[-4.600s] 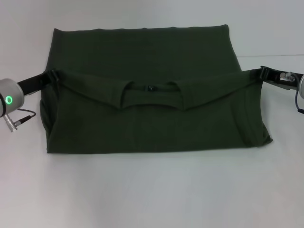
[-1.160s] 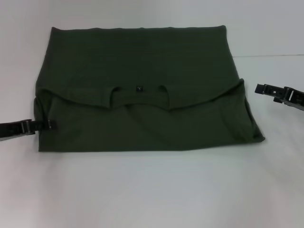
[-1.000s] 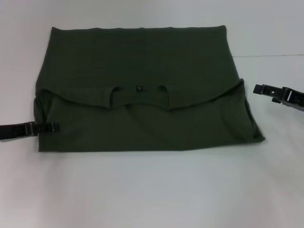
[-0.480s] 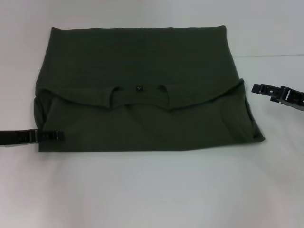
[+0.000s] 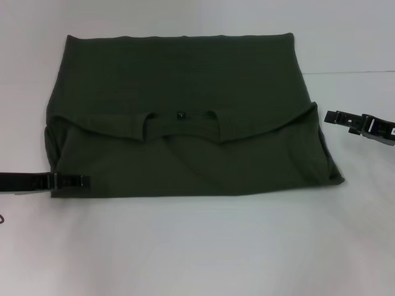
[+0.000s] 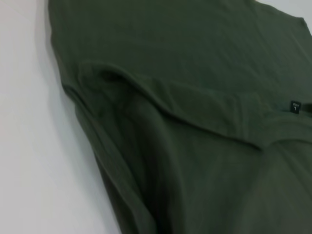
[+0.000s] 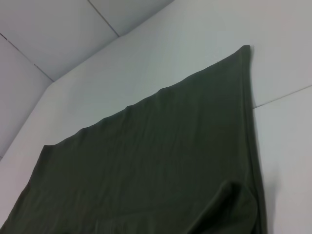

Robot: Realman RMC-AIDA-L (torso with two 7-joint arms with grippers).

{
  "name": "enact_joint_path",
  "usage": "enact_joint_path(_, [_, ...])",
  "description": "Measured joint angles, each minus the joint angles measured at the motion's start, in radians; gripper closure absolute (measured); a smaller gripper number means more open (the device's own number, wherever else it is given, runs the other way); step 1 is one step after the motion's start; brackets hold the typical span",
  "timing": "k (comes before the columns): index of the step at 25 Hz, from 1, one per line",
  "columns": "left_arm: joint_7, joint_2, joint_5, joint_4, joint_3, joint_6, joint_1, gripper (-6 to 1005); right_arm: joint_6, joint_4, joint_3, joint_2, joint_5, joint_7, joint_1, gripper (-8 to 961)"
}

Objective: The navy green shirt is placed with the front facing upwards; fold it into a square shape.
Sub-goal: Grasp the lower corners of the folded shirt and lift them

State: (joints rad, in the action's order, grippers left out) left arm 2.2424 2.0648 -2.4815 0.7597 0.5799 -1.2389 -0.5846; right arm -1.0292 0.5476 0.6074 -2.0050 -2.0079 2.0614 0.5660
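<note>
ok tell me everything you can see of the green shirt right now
The navy green shirt is dark olive, soft cotton-looking cloth, lying flat on the white table. Its collar end is folded over toward the far edge, so the ribbed round collar with a small dark label sits mid-cloth. No chest print shows. The left tool lies on its near left corner; the right tool sits just off its right edge, apart.
</note>
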Motion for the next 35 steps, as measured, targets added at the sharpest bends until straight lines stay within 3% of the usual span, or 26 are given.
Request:
enact_joint_path(16, [-0.002, 0.000, -0.008, 0.007, -0.002, 0.008, 0.000, 515, -0.001, 0.000, 0.000, 0.000, -0.002, 0.000, -0.002, 28])
enact_joint_path(24, [-0.018, 0.000, -0.008, 0.008, 0.019, 0.007, -0.002, 870, -0.032, 0.018, 0.017, 0.004, -0.003, 0.001, 0.000, 28])
enact_joint_path(26, [-0.018, 0.000, -0.008, 0.009, 0.021, 0.008, -0.003, 959, -0.068, 0.038, 0.045, 0.015, -0.006, 0.021, -0.001, 29])
enact_joint_path(29, [-0.018, -0.001, -0.008, 0.012, 0.017, 0.009, -0.003, 978, -0.146, 0.084, 0.104, 0.057, -0.053, 0.142, 0.006, 29])
enact_joint_path(32, [-0.018, -0.002, -0.008, 0.015, 0.016, 0.009, -0.003, 978, -0.227, 0.124, 0.156, 0.108, -0.195, 0.351, 0.044, 63])
enact_joint_path(35, [-0.018, -0.003, -0.008, 0.018, 0.017, 0.010, -0.004, 978, -0.286, 0.137, 0.171, 0.142, -0.367, 0.510, 0.101, 113])
